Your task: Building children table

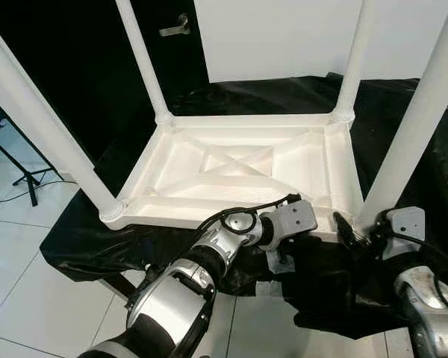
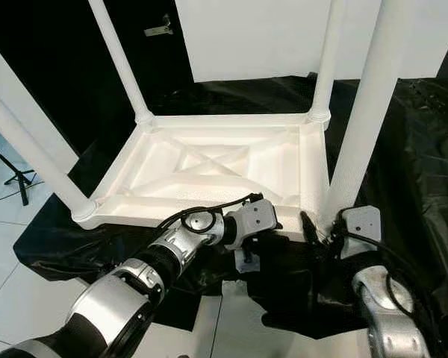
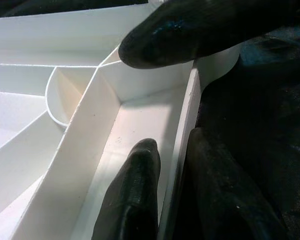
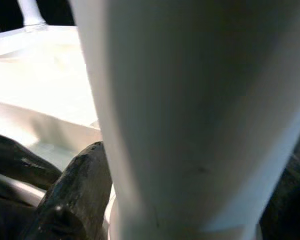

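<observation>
- On the black-draped worktop [image 1: 403,112], the kids' table [image 1: 239,168] lies upside down, w/ all four legs seated.
- We clamp left hand [image 1: 302,203] on its near rim; right hand [image 1: 352,230] at near-right leg [image 1: 411,127], fingers: can't tell.
- Left, we judge: check tightness, flip upright.

A black plastic sheet [image 1: 403,112] covered the work surface. At eleven o'clock a door handle [image 1: 175,28] showed; at nine, a black stand [image 1: 19,171] and cable [image 1: 7,198] on white floor tiles [image 1: 22,246].

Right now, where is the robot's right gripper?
In the head views the right gripper is at the lower right, at the base of the near right table leg, where it meets the upturned white tabletop on the black cloth.
</observation>
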Tool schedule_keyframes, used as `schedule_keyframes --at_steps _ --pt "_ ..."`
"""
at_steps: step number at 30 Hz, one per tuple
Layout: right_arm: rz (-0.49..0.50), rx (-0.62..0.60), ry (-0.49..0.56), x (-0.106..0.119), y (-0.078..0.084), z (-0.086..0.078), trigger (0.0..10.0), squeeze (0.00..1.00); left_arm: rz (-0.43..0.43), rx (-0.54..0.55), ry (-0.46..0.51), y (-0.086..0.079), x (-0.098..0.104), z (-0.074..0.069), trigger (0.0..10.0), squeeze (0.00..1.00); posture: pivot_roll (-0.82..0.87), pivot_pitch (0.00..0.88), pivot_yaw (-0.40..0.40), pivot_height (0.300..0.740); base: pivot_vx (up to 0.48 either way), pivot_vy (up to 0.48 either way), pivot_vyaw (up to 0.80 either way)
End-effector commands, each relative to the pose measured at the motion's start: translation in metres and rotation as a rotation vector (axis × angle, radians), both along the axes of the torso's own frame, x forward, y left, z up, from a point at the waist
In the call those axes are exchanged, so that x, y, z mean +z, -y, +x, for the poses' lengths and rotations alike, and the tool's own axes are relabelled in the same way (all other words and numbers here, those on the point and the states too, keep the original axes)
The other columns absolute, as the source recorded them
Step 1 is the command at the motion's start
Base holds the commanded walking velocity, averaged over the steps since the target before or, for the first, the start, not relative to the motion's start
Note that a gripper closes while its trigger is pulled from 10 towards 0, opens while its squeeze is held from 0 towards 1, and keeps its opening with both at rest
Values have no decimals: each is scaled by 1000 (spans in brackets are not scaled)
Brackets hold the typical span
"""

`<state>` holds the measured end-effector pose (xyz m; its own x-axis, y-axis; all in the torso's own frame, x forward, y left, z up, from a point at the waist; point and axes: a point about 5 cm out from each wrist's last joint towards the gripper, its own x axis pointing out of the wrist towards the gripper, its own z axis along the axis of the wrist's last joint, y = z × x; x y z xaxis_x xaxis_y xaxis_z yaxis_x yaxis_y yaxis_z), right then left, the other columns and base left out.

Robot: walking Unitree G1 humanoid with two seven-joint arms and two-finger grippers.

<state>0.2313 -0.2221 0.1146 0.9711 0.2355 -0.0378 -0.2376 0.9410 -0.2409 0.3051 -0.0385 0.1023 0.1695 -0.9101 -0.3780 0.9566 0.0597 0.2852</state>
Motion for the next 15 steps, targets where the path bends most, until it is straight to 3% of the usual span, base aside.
schedule_keyframes --at_steps 1,6,7,15 --pt "10 38 -91 -16 -3 -5 10000 0 36 98 -41 -2 -23 -7 10000 0 -6 0 94 740 0 0 0" --pt "-31 61 -82 -10 5 -4 10000 0 38 94 -42 -1 -23 -8 10000 0 -15 0 100 740 0 0 0" --pt "-60 110 -108 -10 12 -5 0 0 37 89 -42 1 -23 -9 10000 0 -18 0 102 740 0 0 0" --pt "-28 118 -161 -16 12 -10 0 0 39 86 -40 1 -23 -9 10000 0 -18 0 105 740 0 0 0"
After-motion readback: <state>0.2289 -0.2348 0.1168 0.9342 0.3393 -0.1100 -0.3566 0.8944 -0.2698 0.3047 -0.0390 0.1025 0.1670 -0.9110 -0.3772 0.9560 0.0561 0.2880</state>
